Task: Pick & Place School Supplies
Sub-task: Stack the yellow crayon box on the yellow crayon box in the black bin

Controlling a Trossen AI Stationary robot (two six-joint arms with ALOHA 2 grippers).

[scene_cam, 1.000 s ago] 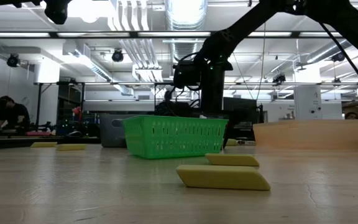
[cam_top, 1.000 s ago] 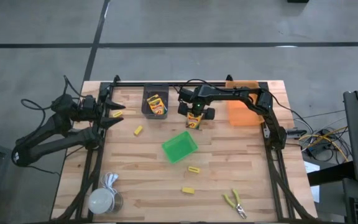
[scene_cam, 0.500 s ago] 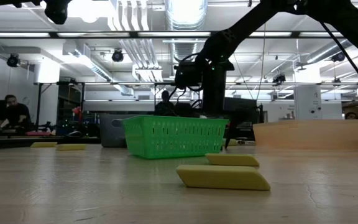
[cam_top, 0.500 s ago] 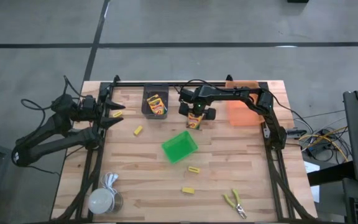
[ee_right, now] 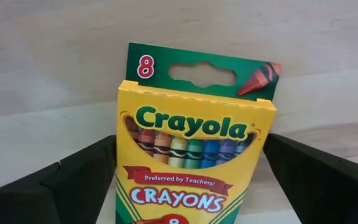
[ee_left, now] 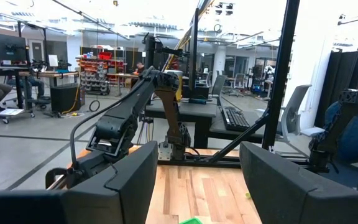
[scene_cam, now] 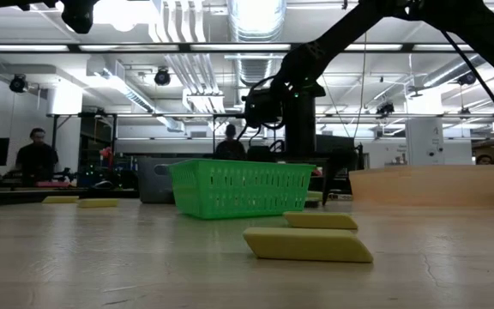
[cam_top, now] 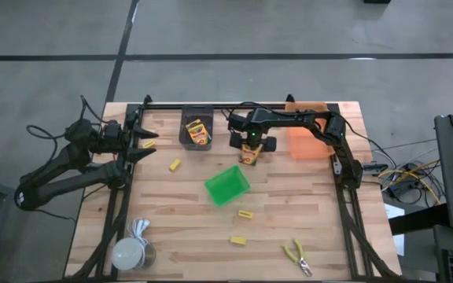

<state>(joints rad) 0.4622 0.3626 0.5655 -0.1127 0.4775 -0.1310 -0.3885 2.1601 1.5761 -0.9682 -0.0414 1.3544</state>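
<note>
Jaws of my right gripper (cam_top: 252, 149) stand wide apart, one on each side of a crayon box (ee_right: 188, 158) lying flat on the desk (cam_top: 305, 212) beside the grey bin (cam_top: 185, 135). I judge it light, thin cardboard, easily crushed; I would pinch its long edges gently. My left gripper (cam_top: 144, 145) waits open at the desk's left edge.

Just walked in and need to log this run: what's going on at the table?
The right gripper is over a crayon box near the table's far edge, its open fingers on either side of the box without closing on it. Another crayon box already lies in the grey bin. The left gripper waits open at the left edge. Yellow blocks and pliers are out on the table, around a green basket.
</note>
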